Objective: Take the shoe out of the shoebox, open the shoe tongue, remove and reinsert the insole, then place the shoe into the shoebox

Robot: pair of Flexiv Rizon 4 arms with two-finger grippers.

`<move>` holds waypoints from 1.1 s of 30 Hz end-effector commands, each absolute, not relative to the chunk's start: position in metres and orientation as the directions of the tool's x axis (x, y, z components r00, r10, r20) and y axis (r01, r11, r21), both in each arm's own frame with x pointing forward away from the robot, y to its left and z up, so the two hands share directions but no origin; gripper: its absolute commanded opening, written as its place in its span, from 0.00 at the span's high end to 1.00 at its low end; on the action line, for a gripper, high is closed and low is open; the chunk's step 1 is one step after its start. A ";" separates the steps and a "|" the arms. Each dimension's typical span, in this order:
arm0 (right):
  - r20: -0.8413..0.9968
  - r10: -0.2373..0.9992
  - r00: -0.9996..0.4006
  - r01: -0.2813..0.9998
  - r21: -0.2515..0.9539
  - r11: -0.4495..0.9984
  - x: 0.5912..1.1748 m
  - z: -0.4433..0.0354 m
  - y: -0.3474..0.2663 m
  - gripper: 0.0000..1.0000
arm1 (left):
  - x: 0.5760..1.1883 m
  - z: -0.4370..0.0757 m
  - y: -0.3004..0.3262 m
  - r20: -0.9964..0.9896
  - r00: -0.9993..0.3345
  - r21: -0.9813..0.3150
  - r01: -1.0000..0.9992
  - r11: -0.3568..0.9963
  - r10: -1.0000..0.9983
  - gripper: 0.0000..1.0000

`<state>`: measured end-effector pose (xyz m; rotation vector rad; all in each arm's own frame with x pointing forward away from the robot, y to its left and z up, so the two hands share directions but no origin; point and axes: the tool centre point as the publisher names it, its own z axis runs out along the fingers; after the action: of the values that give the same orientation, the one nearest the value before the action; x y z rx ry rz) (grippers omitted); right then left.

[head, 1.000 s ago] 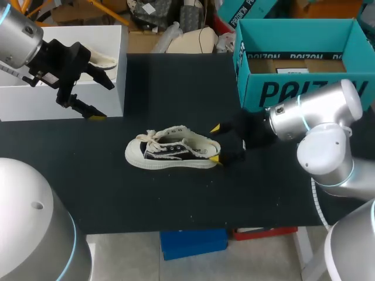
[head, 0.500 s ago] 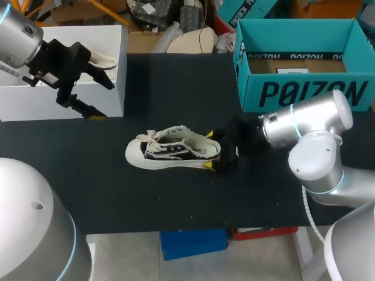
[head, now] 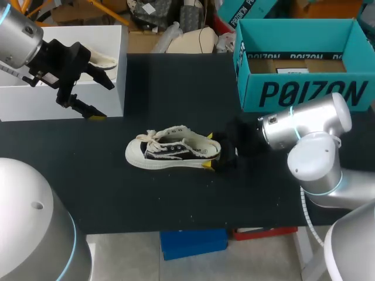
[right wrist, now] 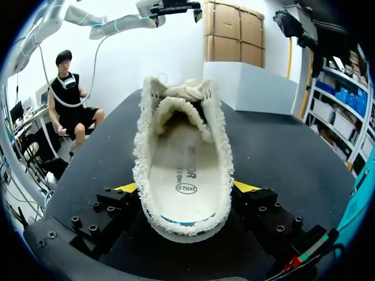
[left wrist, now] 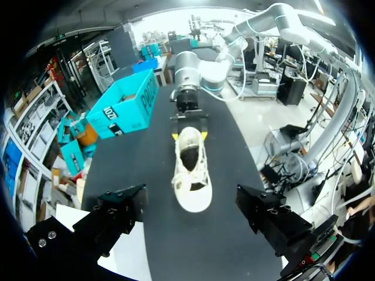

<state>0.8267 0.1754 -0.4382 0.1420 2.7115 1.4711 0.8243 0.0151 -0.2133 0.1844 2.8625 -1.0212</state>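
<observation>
A small black-and-white canvas shoe [head: 173,153] with frayed cream edging lies upright on the black table [head: 176,199], toe to the left. My right gripper [head: 208,151] is at its heel, one yellow-tipped finger against each side, shut on the shoe [right wrist: 181,158]. The white insole [right wrist: 184,175] lies flat inside it, and the tongue and laces [right wrist: 181,91] sit at the far end. The open teal shoebox [head: 299,58] stands at the back right. My left gripper [head: 101,98] hangs open over the white box's corner, far from the shoe [left wrist: 190,170].
A white box [head: 64,88] stands at the back left, with a cream-coloured shoe in it behind my left gripper. The teal shoebox [left wrist: 126,108] has cardboard in its bottom. Bare black tabletop lies in front of the shoe.
My right gripper slid left from just behind the shoe until its fingers straddle the heel, then drew in a little. The shoe and my left arm have not moved.
</observation>
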 end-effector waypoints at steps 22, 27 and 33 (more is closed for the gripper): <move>-0.001 0.105 -0.994 0.057 0.837 0.545 0.828 -0.443 0.178 1.00 | 0.829 -0.197 -0.046 0.098 -0.978 -0.449 -0.209 0.869 -0.184 0.00; -0.001 0.105 -0.994 0.057 0.837 0.545 0.828 -0.443 0.178 1.00 | 0.829 -0.197 -0.046 0.098 -0.978 -0.449 -0.209 0.869 -0.184 0.00; -0.001 0.105 -0.994 0.057 0.837 0.545 0.828 -0.443 0.178 1.00 | 0.848 -0.202 -0.075 0.168 -0.700 -0.052 -0.709 0.703 -0.694 0.00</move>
<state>0.8275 0.1755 -0.4382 0.1399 2.7159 1.4701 0.8369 -0.0525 -0.1969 -0.5483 3.0645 -0.7327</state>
